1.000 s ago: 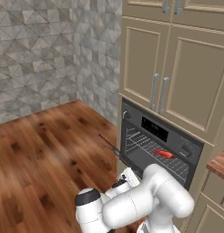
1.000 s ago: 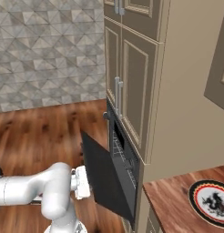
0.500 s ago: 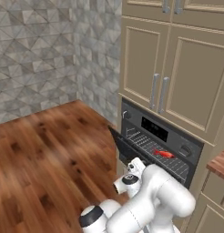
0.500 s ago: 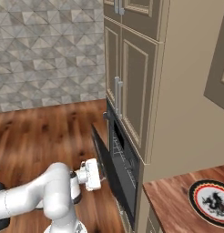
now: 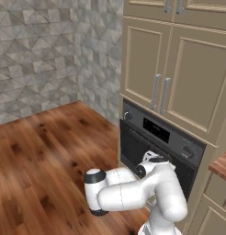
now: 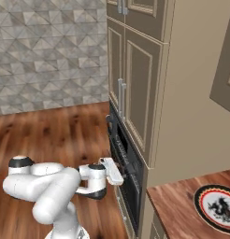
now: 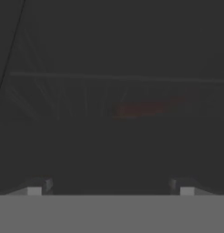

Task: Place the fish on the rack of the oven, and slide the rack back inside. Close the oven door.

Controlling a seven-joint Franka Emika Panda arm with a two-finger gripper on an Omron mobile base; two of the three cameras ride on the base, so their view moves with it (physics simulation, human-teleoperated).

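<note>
Flat black oven door [image 5: 147, 153] looks shut; your end effector [image 7: 109, 186] is spread wide, holding nothing.
If you pull back carelessly, a fingertip [image 7: 38, 185] could snag it open, exposing the red-orange fish [image 7: 145, 108] at centre frame.

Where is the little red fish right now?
In the hand view, the fish shows dimly through the dark oven door, lying on the rack inside the oven, right of centre.

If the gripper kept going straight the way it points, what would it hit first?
The oven door: the open gripper faces its dark glass up close. The fish and rack show dimly behind the glass.
</note>
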